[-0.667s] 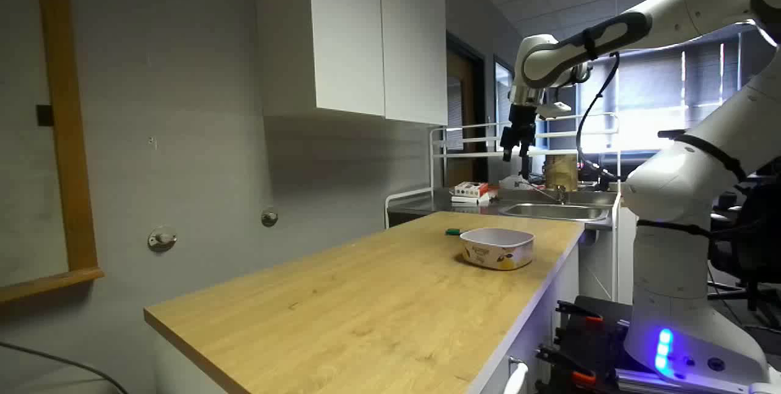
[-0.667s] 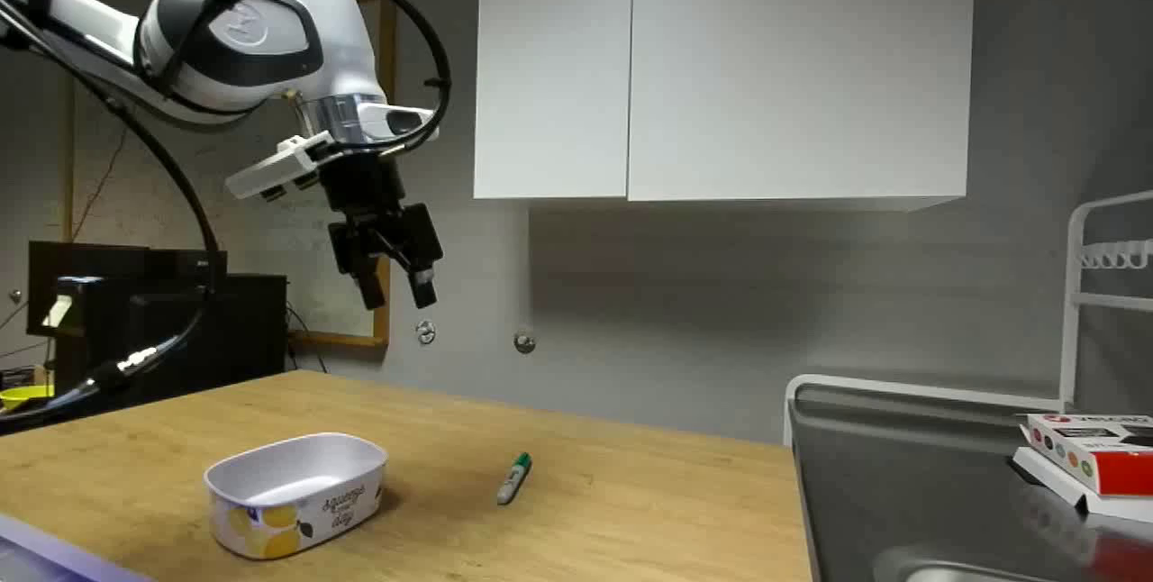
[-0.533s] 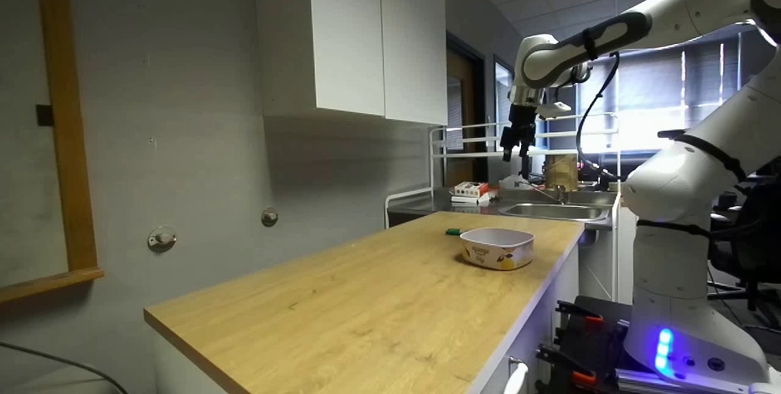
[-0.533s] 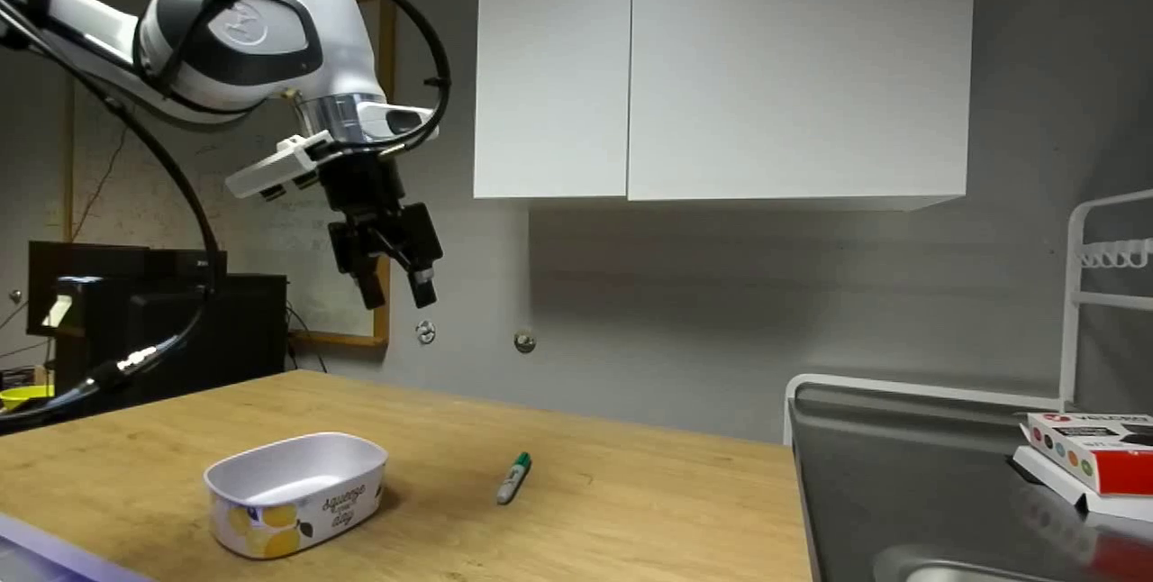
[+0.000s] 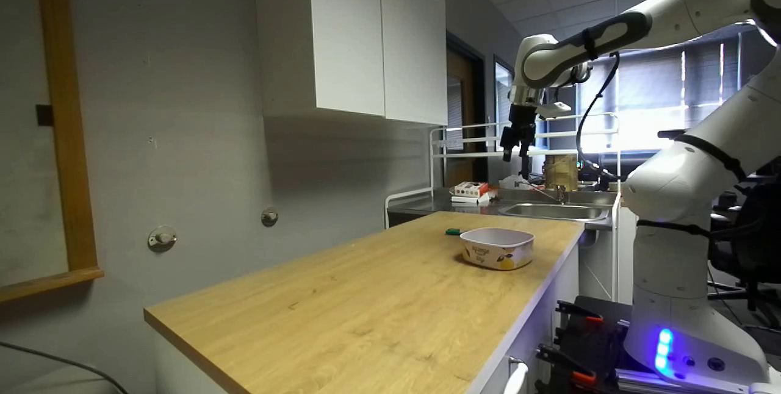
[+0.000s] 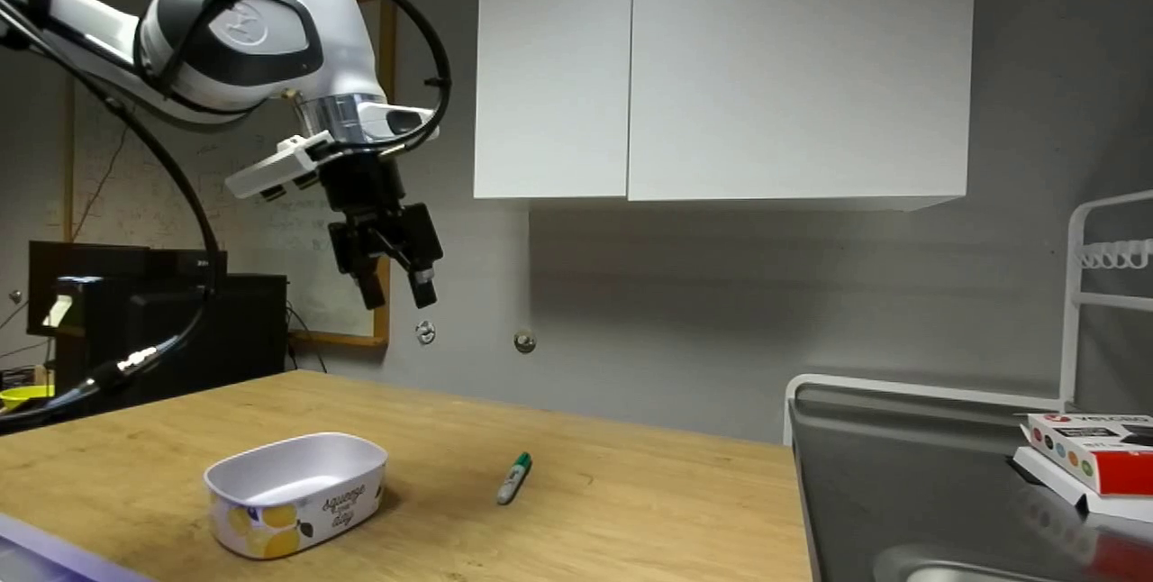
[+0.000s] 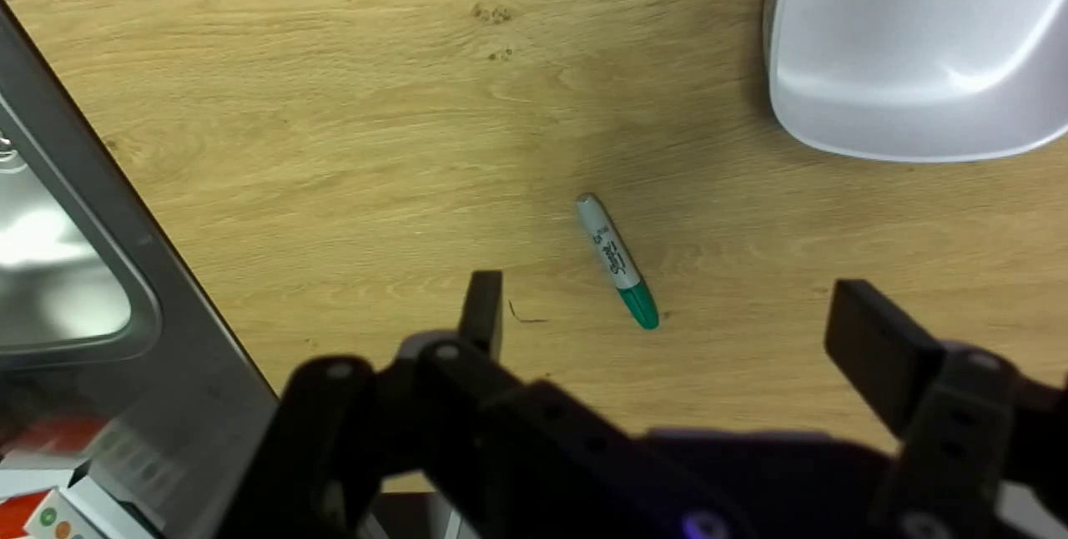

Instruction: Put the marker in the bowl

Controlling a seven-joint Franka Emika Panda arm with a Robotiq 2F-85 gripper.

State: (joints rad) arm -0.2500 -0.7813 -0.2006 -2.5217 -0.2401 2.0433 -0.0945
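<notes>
The marker has a grey body and a green cap. It lies flat on the wooden counter in the wrist view [image 7: 616,259] and in an exterior view [image 6: 514,479]; in an exterior view only its green end [image 5: 453,232] shows behind the bowl [image 5: 495,255]. The bowl is whitish with rounded corners and a lemon print, upright beside the marker and apart from it, also in an exterior view [image 6: 347,503]. It is partly cut off in the wrist view [image 7: 918,47]. My gripper [image 6: 398,298] is open and empty, high above the counter. Its spread fingers [image 7: 667,289] frame the marker's cap from above.
The wooden counter [image 5: 341,302] meets a dark metal sink top [image 6: 910,483] bearing a red and white box [image 6: 1094,451]. A white rack [image 6: 1072,294] stands at the sink. White wall cabinets [image 6: 721,68] hang above the counter. A cable [image 6: 171,172] loops off the arm.
</notes>
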